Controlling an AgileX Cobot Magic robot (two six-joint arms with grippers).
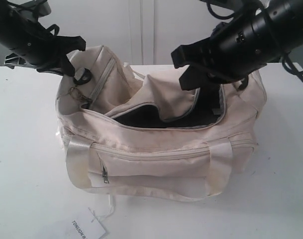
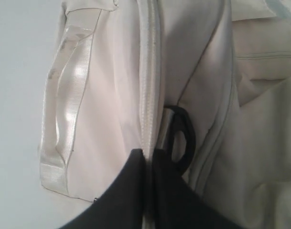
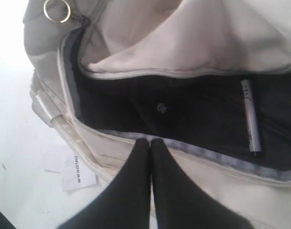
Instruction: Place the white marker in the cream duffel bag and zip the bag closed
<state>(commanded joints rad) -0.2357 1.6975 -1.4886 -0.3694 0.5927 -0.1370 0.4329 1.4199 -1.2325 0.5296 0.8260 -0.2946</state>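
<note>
Hovering over cream duffel bag [image 1: 161, 164], right hand [image 3: 150, 140] shut, empty; left hand [image 2: 147, 153] pinching its fabric

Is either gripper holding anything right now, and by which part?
The left gripper pinches the cream duffel bag by its zipper seam at one end. The right gripper is shut on nothing; the white marker lies loose inside the bag.

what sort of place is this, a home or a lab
Probably a robot lab or test bench: a bare white table, a plain pale wall, and a black left arm and right arm over a cream duffel bag.
</note>
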